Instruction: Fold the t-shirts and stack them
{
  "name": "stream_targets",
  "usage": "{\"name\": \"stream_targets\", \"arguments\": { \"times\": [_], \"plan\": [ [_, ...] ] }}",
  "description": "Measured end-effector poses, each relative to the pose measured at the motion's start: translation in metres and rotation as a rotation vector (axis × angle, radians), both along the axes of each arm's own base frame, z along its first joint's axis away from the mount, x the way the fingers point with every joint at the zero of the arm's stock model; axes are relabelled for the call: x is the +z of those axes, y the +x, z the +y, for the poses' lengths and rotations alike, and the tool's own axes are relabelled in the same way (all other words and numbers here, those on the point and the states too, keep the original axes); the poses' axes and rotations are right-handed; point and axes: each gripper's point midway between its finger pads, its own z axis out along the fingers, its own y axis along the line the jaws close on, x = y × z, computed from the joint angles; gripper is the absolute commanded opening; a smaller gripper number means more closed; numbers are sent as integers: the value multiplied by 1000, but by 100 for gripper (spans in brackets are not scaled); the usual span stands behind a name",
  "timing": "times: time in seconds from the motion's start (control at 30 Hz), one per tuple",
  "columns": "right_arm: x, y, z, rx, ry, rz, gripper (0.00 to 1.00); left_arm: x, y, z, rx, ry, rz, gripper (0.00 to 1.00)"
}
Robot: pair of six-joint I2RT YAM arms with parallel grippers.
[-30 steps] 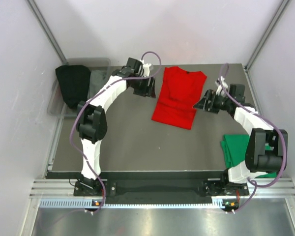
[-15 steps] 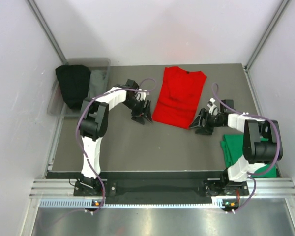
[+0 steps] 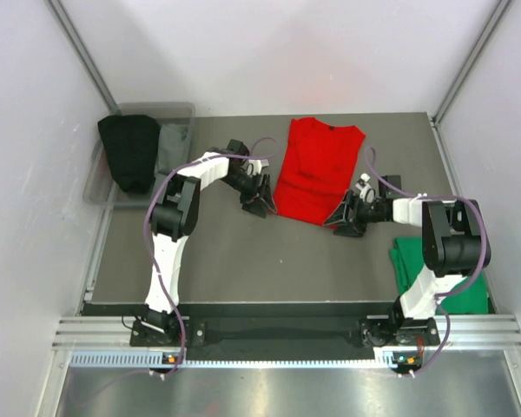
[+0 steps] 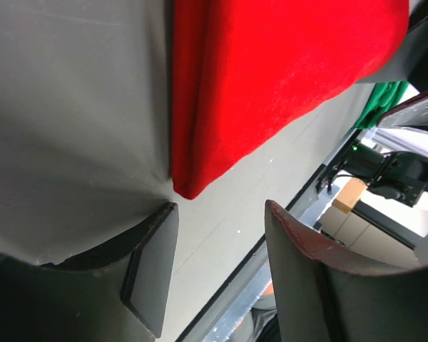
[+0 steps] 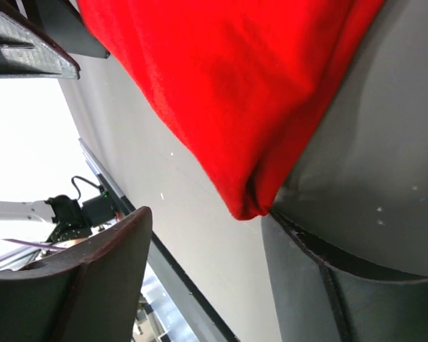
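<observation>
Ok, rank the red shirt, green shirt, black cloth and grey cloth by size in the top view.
Largest: red shirt.
Next: green shirt and black cloth, about alike; the right arm hides part of the green one.
Smallest: grey cloth.
</observation>
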Motion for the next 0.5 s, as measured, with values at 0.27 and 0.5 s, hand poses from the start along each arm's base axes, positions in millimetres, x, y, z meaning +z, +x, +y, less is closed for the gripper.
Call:
{"name": "stream_targets", "arguments": {
  "times": [0.27,0.5],
  "plan": [
    [-3,1,0,-9,-7,9,59,1,2,-4,9,-20,24,57],
    [-4,1,-1,-17,-10,15,57,-4,5,-8,17,-22,40,49]
  ]
}}
